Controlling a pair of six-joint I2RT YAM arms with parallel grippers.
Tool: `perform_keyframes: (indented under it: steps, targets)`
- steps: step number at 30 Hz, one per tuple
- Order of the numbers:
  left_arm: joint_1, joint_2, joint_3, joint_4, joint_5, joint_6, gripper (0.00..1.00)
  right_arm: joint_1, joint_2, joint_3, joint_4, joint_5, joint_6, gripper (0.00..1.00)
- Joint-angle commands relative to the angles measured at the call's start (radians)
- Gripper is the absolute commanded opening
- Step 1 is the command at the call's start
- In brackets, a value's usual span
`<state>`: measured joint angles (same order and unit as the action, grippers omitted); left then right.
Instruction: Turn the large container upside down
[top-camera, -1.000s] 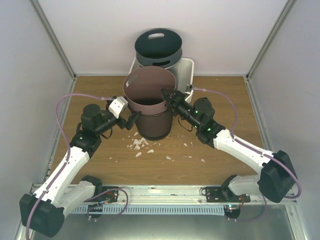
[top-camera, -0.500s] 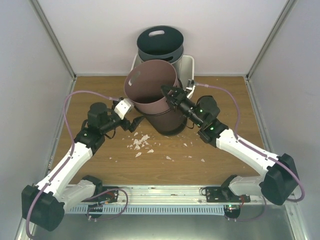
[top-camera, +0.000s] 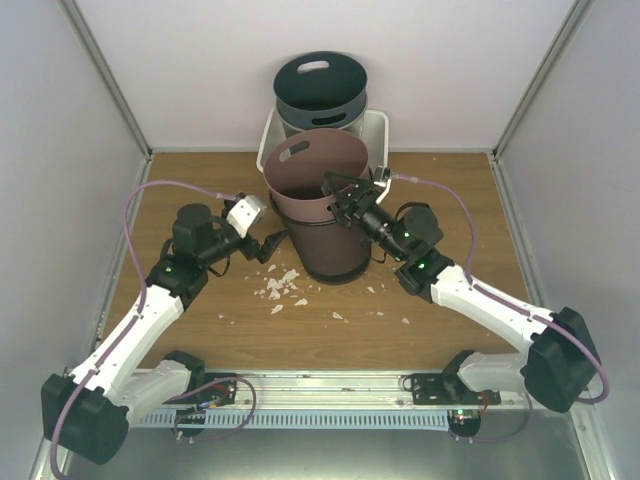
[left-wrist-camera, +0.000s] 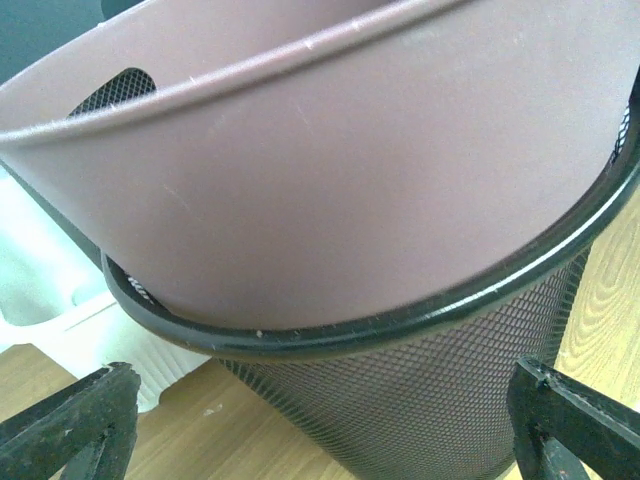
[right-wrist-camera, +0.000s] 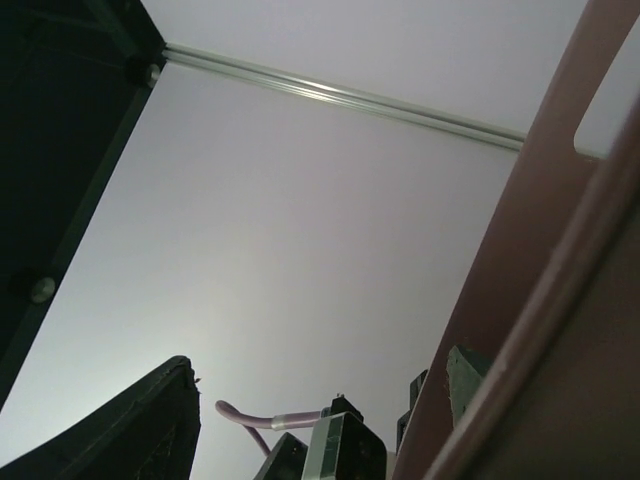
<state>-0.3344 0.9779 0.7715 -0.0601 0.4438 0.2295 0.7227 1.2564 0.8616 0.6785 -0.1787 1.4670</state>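
Observation:
A brown plastic container (top-camera: 303, 205) with a handle slot sits nested and slightly tilted in a black mesh bin (top-camera: 325, 252) at the table's centre. My left gripper (top-camera: 268, 243) is open just left of the mesh bin. In the left wrist view the left gripper (left-wrist-camera: 330, 440) faces the mesh bin (left-wrist-camera: 420, 400), below the brown container (left-wrist-camera: 330, 190). My right gripper (top-camera: 340, 192) is at the brown container's near-right rim. In the right wrist view the right gripper (right-wrist-camera: 320, 362) has its jaws apart, with the brown wall (right-wrist-camera: 520, 250) against the right-hand finger.
A grey container (top-camera: 320, 85) stands in a white tray (top-camera: 376, 130) against the back wall, just behind the brown one. White crumbs (top-camera: 278, 288) lie on the wooden table in front of the mesh bin. Grey walls close in both sides.
The brown container and mesh bin shifted right, tipped, then stood more upright. My right gripper, shut on the rim before, has opened. The left gripper moved slightly right.

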Motion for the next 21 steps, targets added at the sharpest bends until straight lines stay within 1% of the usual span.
perform_keyframes:
  steps: [1, 3, 8, 11, 14, 19, 21]
  targets:
    - [-0.009, -0.023, 0.043, 0.029, 0.016, 0.002, 0.99, 0.007, -0.050, -0.017, 0.180, 0.013, -0.021, 0.68]
    - [-0.010, -0.022, 0.046, 0.028, 0.018, -0.001, 0.99, 0.010, -0.063, -0.045, 0.244, 0.028, -0.034, 0.67]
    - [-0.012, -0.020, 0.044, 0.029, 0.016, 0.000, 0.99, 0.014, -0.071, -0.149, 0.472, 0.077, -0.074, 0.61]
    - [-0.012, -0.019, 0.038, 0.031, 0.012, 0.002, 0.99, 0.015, -0.050, -0.171, 0.557, 0.076, -0.071, 0.50]
    - [-0.012, -0.021, 0.035, 0.031, 0.006, 0.007, 0.99, 0.015, -0.023, -0.155, 0.585, 0.046, -0.069, 0.43]
    - [-0.011, -0.024, 0.031, 0.031, 0.001, 0.016, 0.99, 0.015, 0.005, -0.084, 0.567, -0.009, -0.087, 0.39]
    - [-0.011, -0.024, 0.032, 0.031, -0.002, 0.018, 0.99, 0.016, 0.004, -0.041, 0.537, -0.030, -0.111, 0.33]
